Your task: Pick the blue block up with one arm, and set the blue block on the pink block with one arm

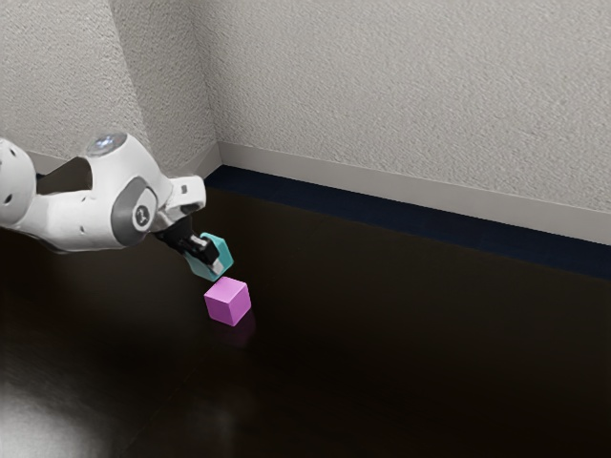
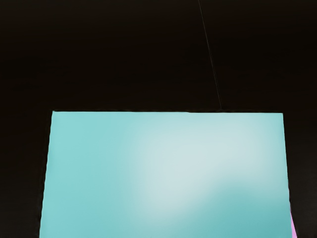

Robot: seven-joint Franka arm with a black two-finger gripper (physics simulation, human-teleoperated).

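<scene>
Your black two-finger gripper point(image 1: 204, 250) is clamped on the small, smooth-faced, teal-tinted blue block point(image 1: 219, 256), one finger on each side, and holds it clear of the dark, glossy tabletop point(image 1: 410, 372). In the exterior view the block hangs tilted, one corner down, at the end of the white arm point(image 1: 86, 205).

Watch this relation: the matte pink block point(image 1: 227, 301) sits on the table just below the held cube and a little toward the exterior view's right. Their closest edges look almost touching, but you cannot tell from this angle whether there is a gap. In the wrist view the blue block point(image 2: 166, 173) spreads as a broad flat face just under the hand, and a thin sliver of the pink block point(image 2: 292, 229) peeks past one of its corners. That suggests the target lies off to one side of the hand rather than centred beneath it.

Both are plain cubes with sharp edges and flat faces, alike in size, so neither has a long axis to line up; what matters is squaring face to face. You will probably want to bring the hand over the pink block and level the blue one before letting go, since a tilted cube on an equal footprint may slide or tip off. Behind the table stands a rough, pale plaster wall point(image 1: 401, 86).
</scene>
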